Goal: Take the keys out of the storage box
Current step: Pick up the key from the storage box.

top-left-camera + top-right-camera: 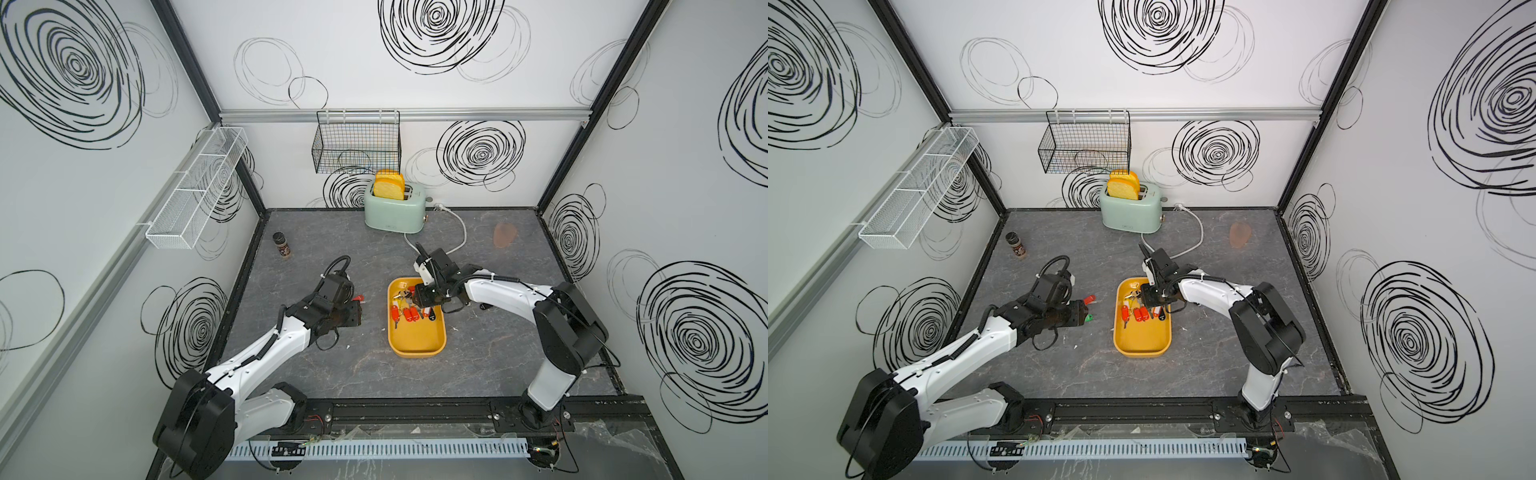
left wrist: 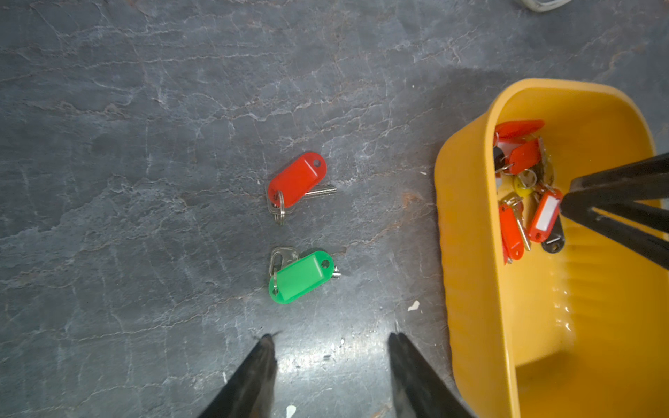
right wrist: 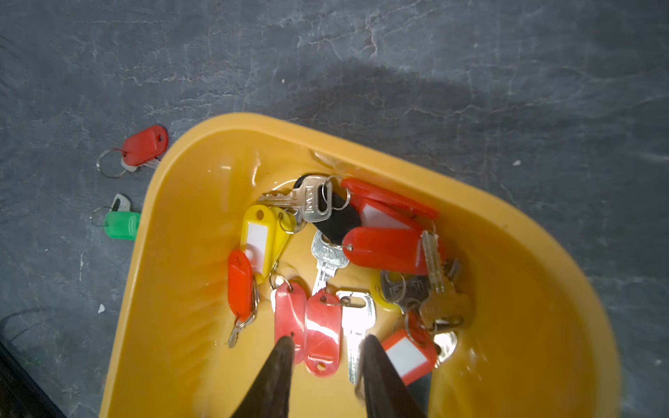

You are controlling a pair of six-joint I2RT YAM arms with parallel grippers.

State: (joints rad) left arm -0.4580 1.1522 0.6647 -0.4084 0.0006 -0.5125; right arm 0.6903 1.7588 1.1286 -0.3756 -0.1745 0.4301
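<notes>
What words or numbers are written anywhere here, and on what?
Nothing reads clearly.
Silver metal key in the mustard-yellow plastic storage box: stamped letters, too blurred.
Mint-green toaster: small front mark, too small.
Dark spice jar: label too small.
White inserts in the plastic key tags: blank.

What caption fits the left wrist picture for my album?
Open left gripper near a red-tagged key and a green-tagged key on the table, beside the box of keys.

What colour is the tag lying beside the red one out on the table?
Green: the green tag shows best in the left wrist view.
</notes>
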